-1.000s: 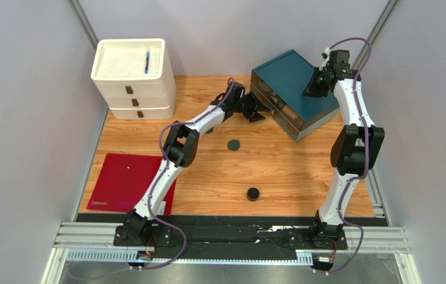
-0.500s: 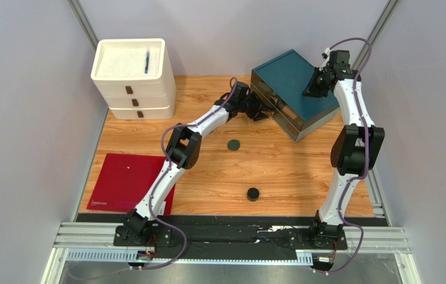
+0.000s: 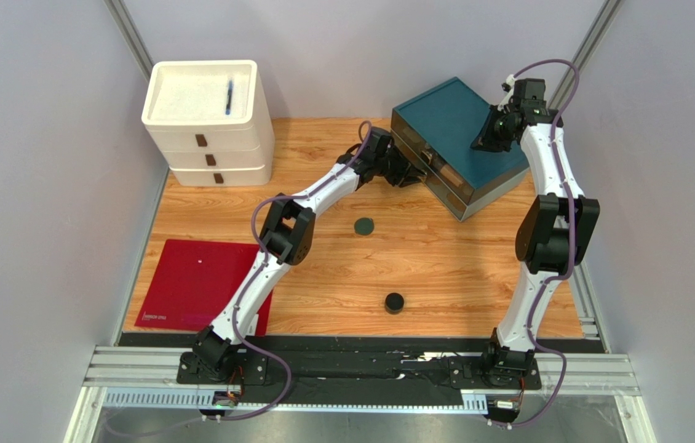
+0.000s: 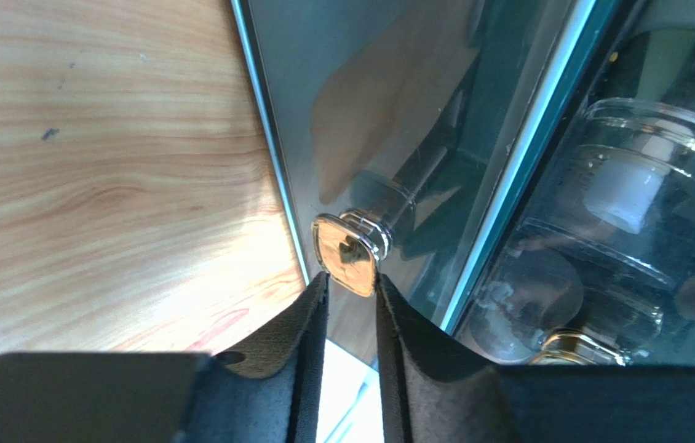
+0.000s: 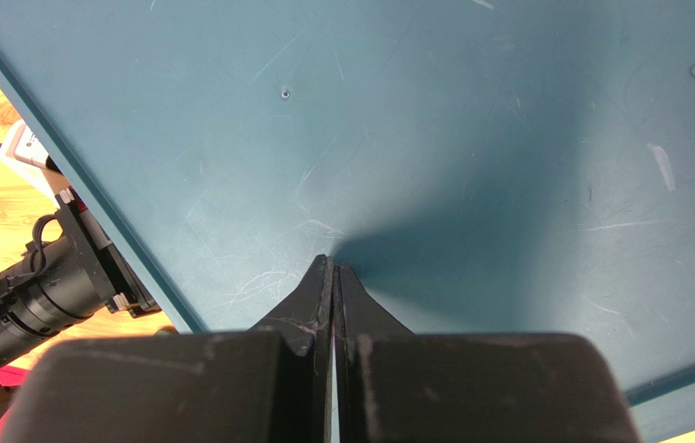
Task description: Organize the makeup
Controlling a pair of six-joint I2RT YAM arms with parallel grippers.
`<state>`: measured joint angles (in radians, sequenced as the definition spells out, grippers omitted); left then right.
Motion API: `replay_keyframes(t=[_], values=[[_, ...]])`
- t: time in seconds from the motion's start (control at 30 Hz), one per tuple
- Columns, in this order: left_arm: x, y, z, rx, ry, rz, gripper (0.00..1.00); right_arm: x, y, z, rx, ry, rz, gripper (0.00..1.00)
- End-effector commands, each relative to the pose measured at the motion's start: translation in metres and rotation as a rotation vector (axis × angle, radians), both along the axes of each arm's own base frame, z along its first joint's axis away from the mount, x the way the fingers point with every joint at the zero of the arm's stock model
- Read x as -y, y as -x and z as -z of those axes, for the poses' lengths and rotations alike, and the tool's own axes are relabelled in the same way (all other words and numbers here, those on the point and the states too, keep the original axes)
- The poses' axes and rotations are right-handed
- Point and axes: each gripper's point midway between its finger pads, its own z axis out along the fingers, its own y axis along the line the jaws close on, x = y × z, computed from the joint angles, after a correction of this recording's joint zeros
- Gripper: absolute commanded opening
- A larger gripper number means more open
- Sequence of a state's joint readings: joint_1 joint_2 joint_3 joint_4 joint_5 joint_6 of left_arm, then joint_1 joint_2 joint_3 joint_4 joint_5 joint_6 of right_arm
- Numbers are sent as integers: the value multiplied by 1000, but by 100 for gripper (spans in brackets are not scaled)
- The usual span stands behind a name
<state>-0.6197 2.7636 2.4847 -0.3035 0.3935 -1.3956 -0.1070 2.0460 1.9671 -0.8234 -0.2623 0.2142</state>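
A teal drawer box (image 3: 457,120) stands at the back right. My left gripper (image 3: 405,172) is at its front, and in the left wrist view its fingers (image 4: 351,281) are shut on a gold drawer knob (image 4: 346,249). Through the glass drawer front I see a clear bottle (image 4: 633,180) and a gold cap (image 4: 575,345). My right gripper (image 3: 487,140) is shut and empty, its tips (image 5: 335,266) resting on the box's teal lid (image 5: 471,111). A flat dark-green disc (image 3: 363,225) and a black round jar (image 3: 395,302) lie on the wooden table. The other makeup is hidden.
A white three-drawer unit (image 3: 205,138) stands at the back left with a blue pen (image 3: 229,94) in its top tray. A red mat (image 3: 196,281) lies at the front left. Grey walls close in both sides.
My left gripper has closed at the teal box's drawer front, and now holds the knob. The right arm has not moved.
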Motion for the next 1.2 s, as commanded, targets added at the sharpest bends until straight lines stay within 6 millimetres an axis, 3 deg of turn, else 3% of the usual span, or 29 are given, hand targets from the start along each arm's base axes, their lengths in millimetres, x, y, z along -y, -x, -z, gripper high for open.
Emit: replay_keyframes(t=[0.0,0.27,0.5,0.57,0.67,0.87,1.0,1.17], values=[[-5,-11,-3,-44,16,-64,29,17,41,61,-247,46,42,0],[-33,-21,4,-88,-33,-93,25,18,42,62,-249,47,43,0],[-62,-8,25,-136,-141,-66,25,18,42,61,-247,48,42,0],[-63,-8,20,-120,-137,-54,24,18,42,61,-247,49,43,0],[-57,-15,5,-29,-110,-21,26,18,42,62,-250,47,43,0],[-46,-27,-24,55,-13,-32,42,18,43,64,-253,46,43,0],[-33,-30,-43,107,41,-25,47,18,42,64,-254,46,46,0],[-17,-26,-45,110,79,-15,47,18,42,66,-257,45,44,0]])
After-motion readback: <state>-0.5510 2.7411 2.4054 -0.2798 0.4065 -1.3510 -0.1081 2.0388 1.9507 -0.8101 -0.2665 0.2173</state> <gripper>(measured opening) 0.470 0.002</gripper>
